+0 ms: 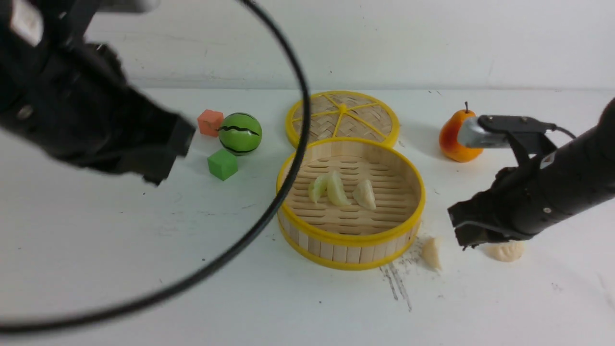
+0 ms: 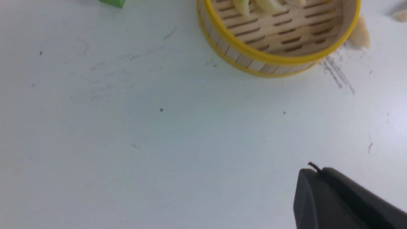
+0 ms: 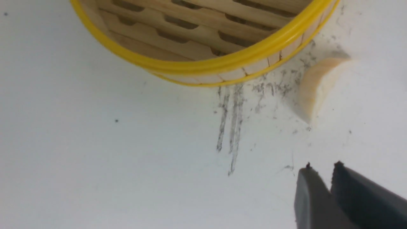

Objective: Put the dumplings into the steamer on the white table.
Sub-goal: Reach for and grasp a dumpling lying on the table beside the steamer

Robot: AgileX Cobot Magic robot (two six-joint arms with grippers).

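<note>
Step in hand: right gripper (image 3: 322, 168) poised to pick the loose dumpling (image 3: 314, 86) beside the steamer (image 3: 206, 65).
Right fingers (image 3: 311, 197): slightly parted, nothing between them.
Left gripper (image 2: 313, 170): clenched, empty.
Doing it well: widen first, straddle the crescent's thin width, descend square.
Dumpling vs fingers: ahead of the tips, apart, untouched.
Tally: 3 dumplings (image 1: 336, 188) in the steamer, 2 on the white table (image 1: 96, 240).

Lid (image 1: 343, 117), pear (image 1: 454, 137), striped ball (image 1: 240, 133) (green), green cube (image 1: 222, 164)
</note>
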